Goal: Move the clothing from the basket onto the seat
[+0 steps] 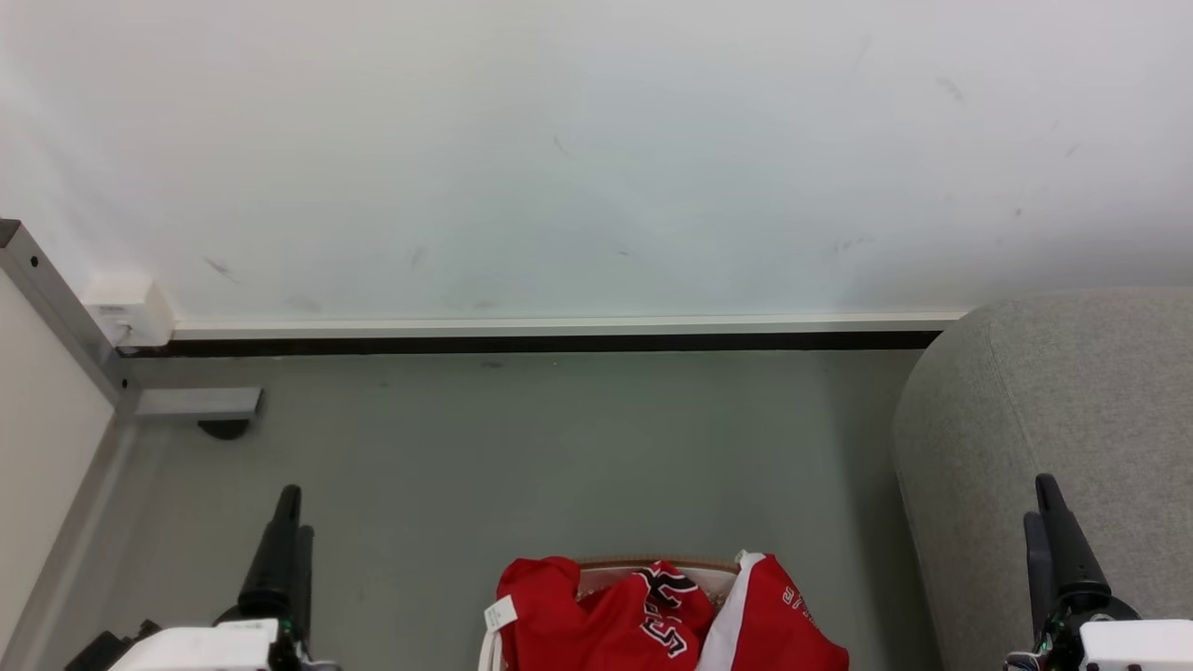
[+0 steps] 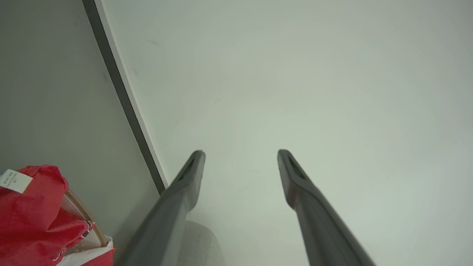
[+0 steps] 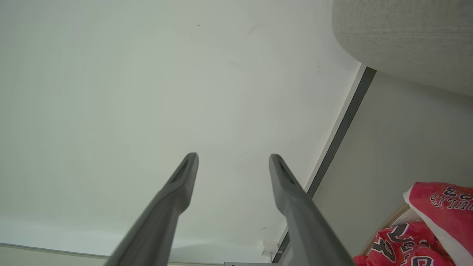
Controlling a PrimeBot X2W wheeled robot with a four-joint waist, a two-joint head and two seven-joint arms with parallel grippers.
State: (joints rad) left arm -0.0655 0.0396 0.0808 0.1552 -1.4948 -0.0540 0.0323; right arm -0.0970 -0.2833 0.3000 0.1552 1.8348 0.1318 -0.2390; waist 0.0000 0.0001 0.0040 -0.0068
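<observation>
Jaws released on both sides, empty, poised either side of the basket (image 1: pixel 652 564). Red clothing (image 1: pixel 596 624) heaped inside it, on the floor (image 1: pixel 522 447) near the seat (image 1: pixel 1053 401) at right. Best: lower one pair straight down, pinch a thick fold near the heap's top, lift clear of the rim before swinging right.

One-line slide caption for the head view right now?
Red clothing heaped in the basket, sofa at right; left gripper and right gripper empty, jaws open.
</observation>
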